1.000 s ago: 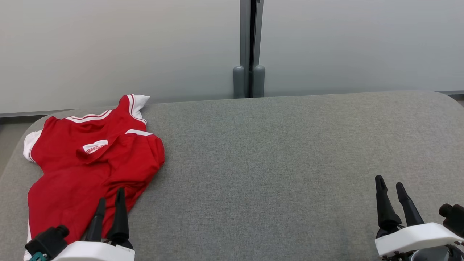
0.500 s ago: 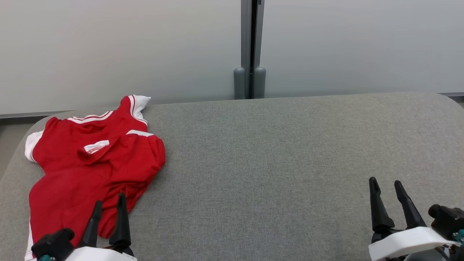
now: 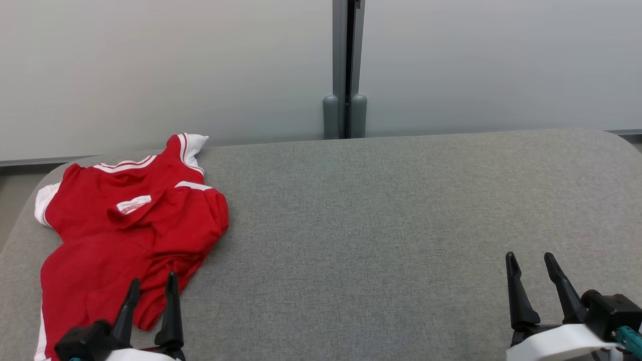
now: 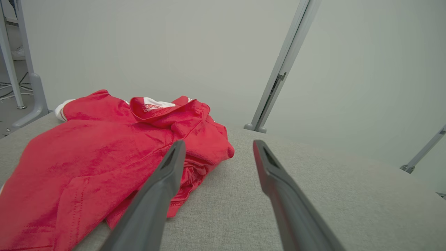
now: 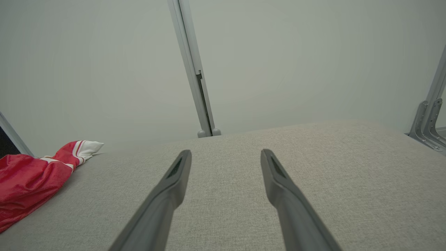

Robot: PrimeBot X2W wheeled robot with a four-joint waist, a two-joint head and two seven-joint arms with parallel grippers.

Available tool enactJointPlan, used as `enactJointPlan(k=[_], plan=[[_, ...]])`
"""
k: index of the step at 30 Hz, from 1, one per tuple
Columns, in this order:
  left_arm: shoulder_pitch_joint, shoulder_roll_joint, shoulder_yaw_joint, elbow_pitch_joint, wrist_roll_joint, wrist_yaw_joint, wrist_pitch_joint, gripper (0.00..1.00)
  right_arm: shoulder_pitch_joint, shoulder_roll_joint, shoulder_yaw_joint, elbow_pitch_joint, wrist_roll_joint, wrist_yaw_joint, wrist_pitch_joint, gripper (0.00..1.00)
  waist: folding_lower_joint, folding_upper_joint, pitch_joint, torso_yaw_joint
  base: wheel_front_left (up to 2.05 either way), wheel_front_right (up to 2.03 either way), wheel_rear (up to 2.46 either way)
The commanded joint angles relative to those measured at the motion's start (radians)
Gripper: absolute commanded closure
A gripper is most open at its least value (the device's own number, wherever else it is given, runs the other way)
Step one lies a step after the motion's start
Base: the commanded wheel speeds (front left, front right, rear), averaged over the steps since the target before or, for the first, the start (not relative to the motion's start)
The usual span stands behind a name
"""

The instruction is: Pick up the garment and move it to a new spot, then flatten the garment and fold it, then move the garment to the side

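A red garment with white trim lies crumpled on the far left of the grey padded table. My left gripper stands open at the lower left, its fingertips over the garment's near hem and holding nothing. In the left wrist view the garment spreads under and left of the open left gripper. My right gripper is open at the lower right above bare table. In the right wrist view the right gripper is empty and the garment lies far to the left.
A pale partition wall with a grey vertical post stands behind the table. The table's rounded left edge runs close to the garment. Bare grey surface stretches from the garment to the right side.
Both grippers have drawn back toward the bottom of the head view, and the camera has shifted slightly. The garment lies as before.
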Motion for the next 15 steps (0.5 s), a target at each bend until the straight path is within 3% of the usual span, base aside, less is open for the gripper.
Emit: enactJointPlan(k=[1, 15], plan=[[0.002, 0.008, 0.001, -0.008, 0.031, 0.003, -0.009, 0.0, 0.004, -0.005, -0.003, -0.011, -0.032, 0.002, -0.013, 0.0, 0.0, -0.0001, -0.002, 0.0, 0.0, 0.0, 0.0], [0.028, 0.007, -0.005, -0.021, 0.162, 0.017, -0.04, 0.0, 0.038, -0.002, -0.014, -0.01, -0.148, 0.002, -0.045, 0.0, 0.0, -0.0001, -0.013, 0.008, 0.0, 0.0, 0.0]])
